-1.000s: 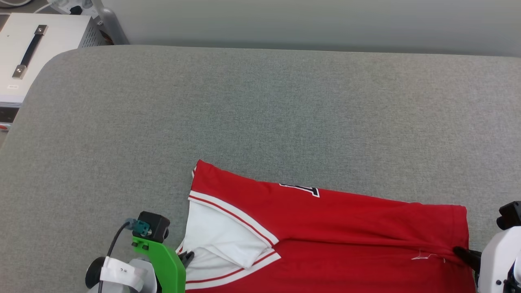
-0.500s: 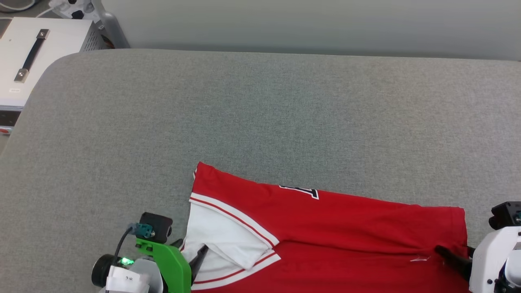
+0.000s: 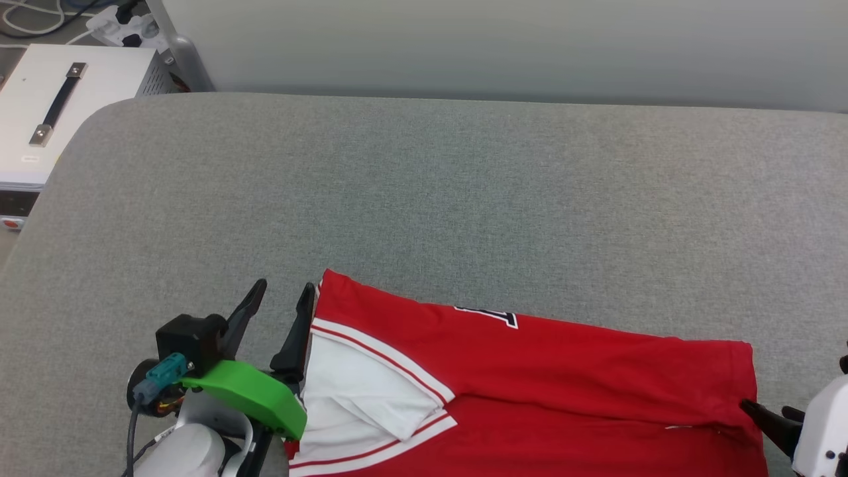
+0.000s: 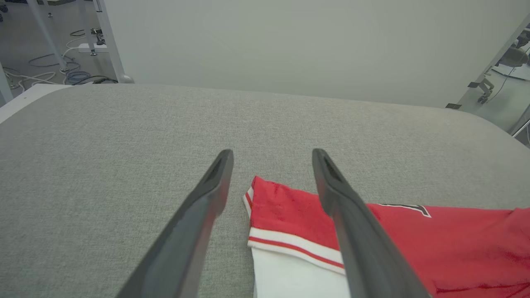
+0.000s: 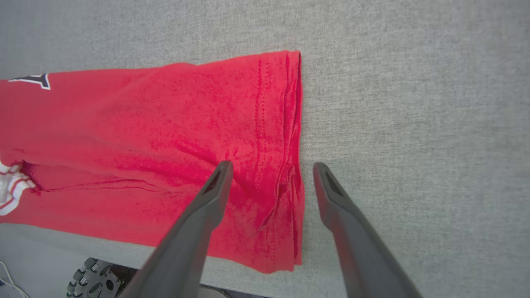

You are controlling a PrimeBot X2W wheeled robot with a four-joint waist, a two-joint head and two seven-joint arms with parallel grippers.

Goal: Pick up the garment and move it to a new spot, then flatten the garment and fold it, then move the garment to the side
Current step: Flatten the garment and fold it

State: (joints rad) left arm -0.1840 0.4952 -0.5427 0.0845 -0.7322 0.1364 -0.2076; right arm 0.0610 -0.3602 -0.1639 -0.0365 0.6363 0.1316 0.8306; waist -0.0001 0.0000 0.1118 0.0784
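The garment point(image 3: 563, 371) lies folded lengthwise on the grey padded table point(image 3: 424, 185) near its front edge, red with a white sleeve tucked at its left end. My left gripper point(image 3: 285, 288) stands open beside the garment's left corner, with nothing between its fingers. In the left wrist view the left gripper point(image 4: 272, 153) hangs above the table and the garment's point(image 4: 455, 240) red corner shows between the fingers. My right gripper point(image 3: 768, 412) is open at the garment's right hem. In the right wrist view the right gripper point(image 5: 272, 165) straddles the hem of the garment point(image 5: 145, 124) from above, apart from it.
A white box point(image 3: 53, 112) with a dark handle stands off the table's far left corner, with a power strip point(image 3: 126, 26) and cables behind it. A pale wall runs along the table's far edge. Bare table stretches beyond the garment.
Both grippers have opened and let go of the garment's ends. The left gripper has lifted and swung forward beside the left corner. The camera has tilted slightly.
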